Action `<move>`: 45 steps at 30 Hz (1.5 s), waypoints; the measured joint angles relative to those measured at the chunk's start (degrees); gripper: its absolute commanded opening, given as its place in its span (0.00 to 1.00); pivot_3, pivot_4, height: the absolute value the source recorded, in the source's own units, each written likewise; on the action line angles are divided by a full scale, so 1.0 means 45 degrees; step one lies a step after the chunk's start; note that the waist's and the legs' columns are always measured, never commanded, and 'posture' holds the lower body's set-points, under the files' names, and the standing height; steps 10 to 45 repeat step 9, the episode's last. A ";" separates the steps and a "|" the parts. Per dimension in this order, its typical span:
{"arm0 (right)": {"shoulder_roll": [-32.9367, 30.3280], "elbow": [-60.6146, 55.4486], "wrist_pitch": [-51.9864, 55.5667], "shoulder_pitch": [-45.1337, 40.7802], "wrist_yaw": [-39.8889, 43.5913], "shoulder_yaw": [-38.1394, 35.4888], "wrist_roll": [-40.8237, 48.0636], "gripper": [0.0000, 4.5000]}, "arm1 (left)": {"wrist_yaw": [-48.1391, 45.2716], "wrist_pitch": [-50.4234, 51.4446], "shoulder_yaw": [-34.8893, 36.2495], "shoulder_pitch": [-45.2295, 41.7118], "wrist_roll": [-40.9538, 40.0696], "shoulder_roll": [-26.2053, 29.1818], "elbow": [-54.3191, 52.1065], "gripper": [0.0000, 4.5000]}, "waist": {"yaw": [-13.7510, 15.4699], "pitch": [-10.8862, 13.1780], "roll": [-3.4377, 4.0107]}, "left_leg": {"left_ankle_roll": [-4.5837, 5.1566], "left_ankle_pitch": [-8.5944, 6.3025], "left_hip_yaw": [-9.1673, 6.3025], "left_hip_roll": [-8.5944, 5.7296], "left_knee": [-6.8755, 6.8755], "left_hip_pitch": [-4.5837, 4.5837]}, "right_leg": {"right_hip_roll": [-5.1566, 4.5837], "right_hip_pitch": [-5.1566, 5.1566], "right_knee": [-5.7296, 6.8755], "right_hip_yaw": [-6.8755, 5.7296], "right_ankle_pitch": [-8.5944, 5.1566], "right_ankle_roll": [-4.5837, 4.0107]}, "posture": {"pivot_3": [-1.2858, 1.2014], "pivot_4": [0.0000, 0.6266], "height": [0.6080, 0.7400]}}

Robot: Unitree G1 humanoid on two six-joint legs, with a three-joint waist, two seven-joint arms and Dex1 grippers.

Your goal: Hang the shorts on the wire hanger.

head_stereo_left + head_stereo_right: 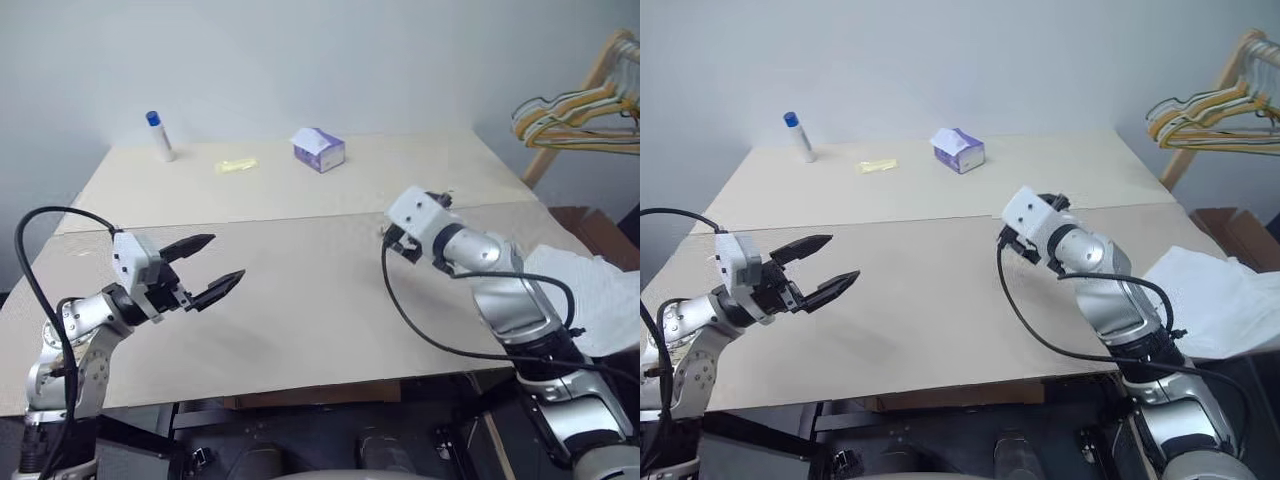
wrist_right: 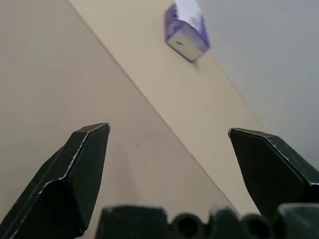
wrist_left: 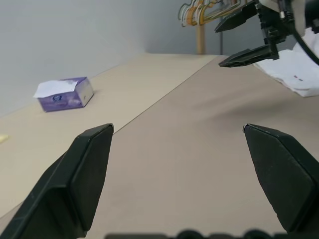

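Note:
The white shorts (image 1: 598,292) lie crumpled at the right edge of the table (image 1: 300,300), partly hanging over it, just behind my right forearm. Wire hangers are in view at the far right. My left gripper (image 1: 226,257) hovers open over the table's front left, its fingers pointing toward the middle with nothing between them. My right gripper (image 2: 168,129) is open and empty too, held above the middle right of the table and aimed at the far side. From the left wrist view I see the right gripper (image 3: 219,47) with its jaws apart, the shorts (image 3: 299,69) beyond it.
A purple-white tissue box (image 1: 319,149) stands at the back middle of the table. A white tube with a blue cap (image 1: 160,137) and a small yellow scrap (image 1: 236,165) lie at the back left. Bunched hangers (image 1: 575,108) hang on a wooden stand at the far right.

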 measured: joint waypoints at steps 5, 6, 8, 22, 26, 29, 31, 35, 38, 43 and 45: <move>-0.0432 -0.0659 -0.0321 0.0948 0.1190 0.0462 -0.0023 0.99 | 0.0381 0.0224 -0.0040 -0.0024 0.0003 -0.0001 -0.0021 1.00 | 0.0443 0.0002 -0.0026 | -0.0001 0.0000 0.0040 0.0019 -0.0001 -0.0001 | 0.0024 0.0006 0.0003 -0.0040 -0.0010 -0.0036 | 0.54 0.00 1.00; -0.0428 -0.0658 -0.0320 0.0980 0.1271 0.0527 -0.0041 0.99 | 0.0423 0.0258 -0.0043 -0.0024 0.0003 -0.0001 -0.0025 1.00 | 0.0500 0.0004 -0.0027 | -0.0001 0.0001 0.0042 0.0019 -0.0001 -0.0001 | 0.0025 0.0002 0.0006 -0.0040 -0.0010 -0.0040 | 0.54 0.00 1.00; -0.0415 -0.0660 -0.0321 0.0973 0.1331 0.0540 -0.0108 0.99 | 0.0478 0.0302 -0.0063 -0.0028 0.0002 -0.0001 -0.0044 1.00 | 0.0527 0.0003 -0.0030 | -0.0001 0.0001 0.0045 0.0027 -0.0001 0.0000 | 0.0037 0.0001 0.0007 -0.0039 -0.0008 -0.0051 | 0.54 0.00 1.00; -0.0408 -0.0659 -0.0321 0.0973 0.1348 0.0540 -0.0160 0.99 | 0.0486 0.0323 -0.0067 -0.0027 -0.0006 -0.0001 -0.0056 1.00 | 0.0544 0.0003 -0.0037 | -0.0001 0.0001 0.0044 0.0032 -0.0001 0.0000 | 0.0046 0.0001 0.0007 -0.0040 -0.0007 -0.0057 | 0.54 0.00 1.00; -0.0408 -0.0659 -0.0321 0.0973 0.1348 0.0540 -0.0160 0.99 | 0.0486 0.0323 -0.0067 -0.0027 -0.0006 -0.0001 -0.0056 1.00 | 0.0544 0.0003 -0.0037 | -0.0001 0.0001 0.0044 0.0032 -0.0001 0.0000 | 0.0046 0.0001 0.0007 -0.0040 -0.0007 -0.0057 | 0.54 0.00 1.00; -0.0408 -0.0659 -0.0321 0.0973 0.1348 0.0540 -0.0160 0.99 | 0.0486 0.0323 -0.0067 -0.0027 -0.0006 -0.0001 -0.0056 1.00 | 0.0544 0.0003 -0.0037 | -0.0001 0.0001 0.0044 0.0032 -0.0001 0.0000 | 0.0046 0.0001 0.0007 -0.0040 -0.0007 -0.0057 | 0.54 0.00 1.00; -0.0408 -0.0659 -0.0321 0.0973 0.1348 0.0540 -0.0160 0.99 | 0.0486 0.0323 -0.0067 -0.0027 -0.0006 -0.0001 -0.0056 1.00 | 0.0544 0.0003 -0.0037 | -0.0001 0.0001 0.0044 0.0032 -0.0001 0.0000 | 0.0046 0.0001 0.0007 -0.0040 -0.0007 -0.0057 | 0.54 0.00 1.00; -0.0408 -0.0659 -0.0321 0.0973 0.1348 0.0540 -0.0160 0.99 | 0.0486 0.0323 -0.0067 -0.0027 -0.0006 -0.0001 -0.0056 1.00 | 0.0544 0.0003 -0.0037 | -0.0001 0.0001 0.0044 0.0032 -0.0001 0.0000 | 0.0046 0.0001 0.0007 -0.0040 -0.0007 -0.0057 | 0.54 0.00 1.00; -0.0408 -0.0659 -0.0321 0.0973 0.1348 0.0540 -0.0160 0.99 | 0.0486 0.0323 -0.0067 -0.0027 -0.0006 -0.0001 -0.0056 1.00 | 0.0544 0.0003 -0.0037 | -0.0001 0.0001 0.0044 0.0032 -0.0001 0.0000 | 0.0046 0.0001 0.0007 -0.0040 -0.0007 -0.0057 | 0.54 0.00 1.00; -0.0408 -0.0659 -0.0321 0.0973 0.1348 0.0540 -0.0160 0.99 | 0.0486 0.0323 -0.0067 -0.0027 -0.0006 -0.0001 -0.0056 1.00 | 0.0544 0.0003 -0.0037 | -0.0001 0.0001 0.0044 0.0032 -0.0001 0.0000 | 0.0046 0.0001 0.0007 -0.0040 -0.0007 -0.0057 | 0.54 0.00 1.00; -0.0408 -0.0659 -0.0321 0.0973 0.1348 0.0540 -0.0160 0.99 | 0.0486 0.0323 -0.0067 -0.0027 -0.0006 -0.0001 -0.0056 1.00 | 0.0544 0.0003 -0.0037 | -0.0001 0.0001 0.0044 0.0032 -0.0001 0.0000 | 0.0046 0.0001 0.0007 -0.0040 -0.0007 -0.0057 | 0.54 0.00 1.00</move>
